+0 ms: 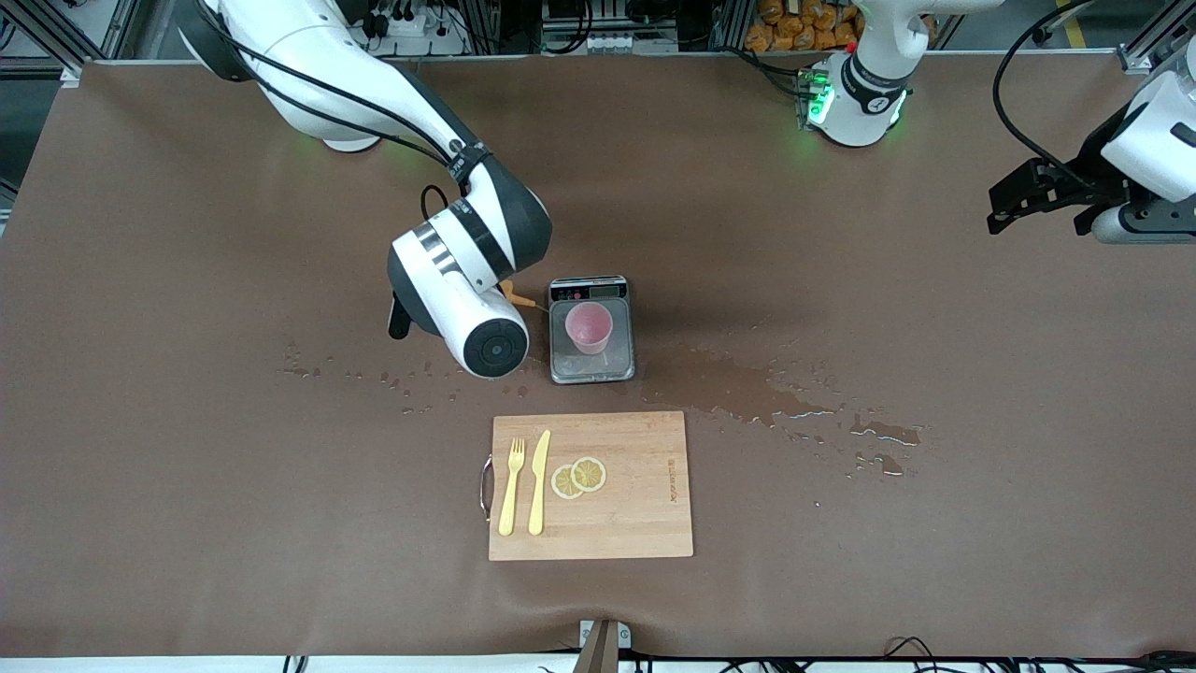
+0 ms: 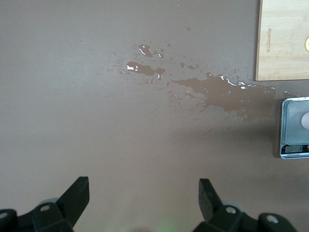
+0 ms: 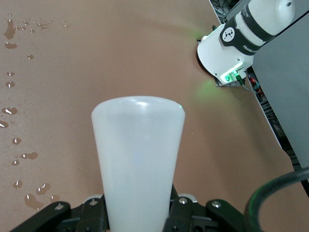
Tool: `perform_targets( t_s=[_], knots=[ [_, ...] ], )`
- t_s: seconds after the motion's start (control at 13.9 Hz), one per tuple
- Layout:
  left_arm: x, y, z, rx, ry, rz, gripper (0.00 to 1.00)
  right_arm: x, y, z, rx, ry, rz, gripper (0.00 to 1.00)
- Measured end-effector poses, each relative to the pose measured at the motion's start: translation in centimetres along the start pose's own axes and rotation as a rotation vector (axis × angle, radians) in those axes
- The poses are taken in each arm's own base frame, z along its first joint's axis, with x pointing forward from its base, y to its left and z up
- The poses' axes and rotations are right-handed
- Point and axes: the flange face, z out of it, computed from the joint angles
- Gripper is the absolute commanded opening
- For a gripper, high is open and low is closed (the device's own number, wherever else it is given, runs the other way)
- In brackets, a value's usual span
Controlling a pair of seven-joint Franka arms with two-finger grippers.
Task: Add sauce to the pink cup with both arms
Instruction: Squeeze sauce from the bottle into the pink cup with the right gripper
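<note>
The pink cup stands upright on a small digital scale at mid-table. My right gripper is shut on the sauce bottle, a whitish squeeze bottle held tilted beside the scale, toward the right arm's end. In the front view the wrist hides the bottle's body. Only its orange nozzle shows, pointing at the cup and ending short of the scale's edge. My left gripper is open and empty, up over bare table toward the left arm's end. The scale also shows in the left wrist view.
A wooden cutting board lies nearer the front camera than the scale, with a yellow fork, a yellow knife and two lemon slices. Wet spills spread on the brown cloth on both sides of the scale.
</note>
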Motion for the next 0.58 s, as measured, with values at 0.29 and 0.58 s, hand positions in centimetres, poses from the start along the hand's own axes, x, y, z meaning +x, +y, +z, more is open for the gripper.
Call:
perform_targets(
  t_s=[0.29, 0.58],
  knots=[
    [0.0, 0.1, 0.0, 0.000, 0.000, 0.001, 1.00, 1.9, -0.9, -1.4, 0.000, -0.049, -0.056, 0.43],
    [0.0, 0.3, 0.0, 0.000, -0.001, 0.006, 1.00, 6.6, -2.9, -2.9, -0.022, -0.146, -0.174, 0.45]
  ],
)
